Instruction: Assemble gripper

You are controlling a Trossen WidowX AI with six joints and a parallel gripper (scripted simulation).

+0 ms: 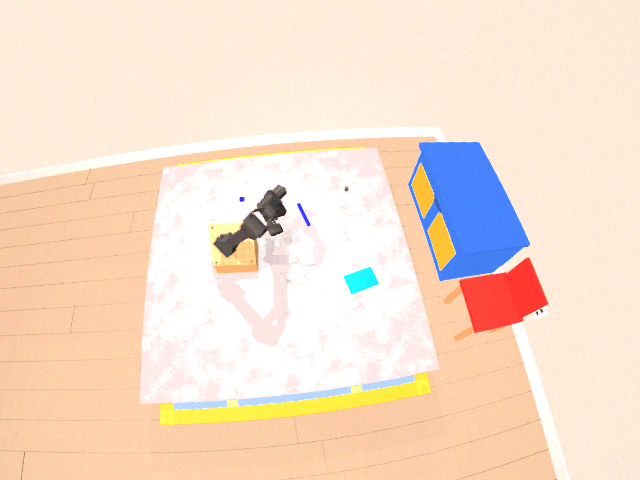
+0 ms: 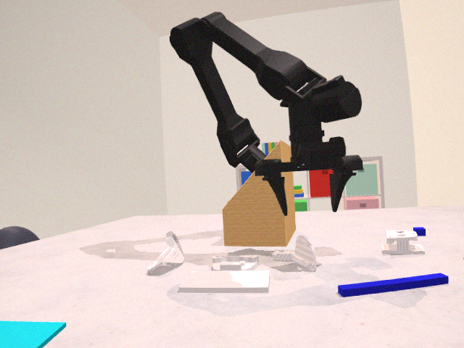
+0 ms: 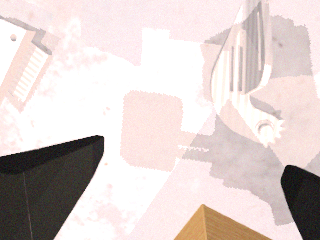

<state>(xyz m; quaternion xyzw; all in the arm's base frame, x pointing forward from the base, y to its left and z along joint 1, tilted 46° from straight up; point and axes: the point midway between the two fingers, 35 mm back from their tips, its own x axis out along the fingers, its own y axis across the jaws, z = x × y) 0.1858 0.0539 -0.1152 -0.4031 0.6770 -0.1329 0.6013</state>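
My gripper [image 2: 310, 212] [image 3: 192, 159] is open and empty, pointing down above the table. One white jaw [image 2: 306, 254] [image 3: 240, 75] with a ribbed face and gear teeth lies below it, apart from the fingers. The other white jaw [image 2: 175, 255] [image 1: 296, 280] lies farther left in the exterior view. A flat white slab [image 2: 209, 281] [image 1: 306, 256] lies between them, with a low white part [image 2: 234, 267] behind it. A white flanged part [image 2: 402, 245] [image 3: 12, 55] stands at the right in the exterior view. I cannot tell which part is the gripper base or housing plate.
A wooden block [image 1: 222, 235] [image 2: 254, 217] [image 3: 205, 225] stands behind the jaws, near the arm's base. A blue bar [image 1: 303, 214] [image 2: 393, 285] lies in front of the flanged part. A small blue block [image 1: 241, 198] [image 2: 419, 231] and a cyan sheet [image 1: 361, 280] [image 2: 26, 333] also lie on the table.
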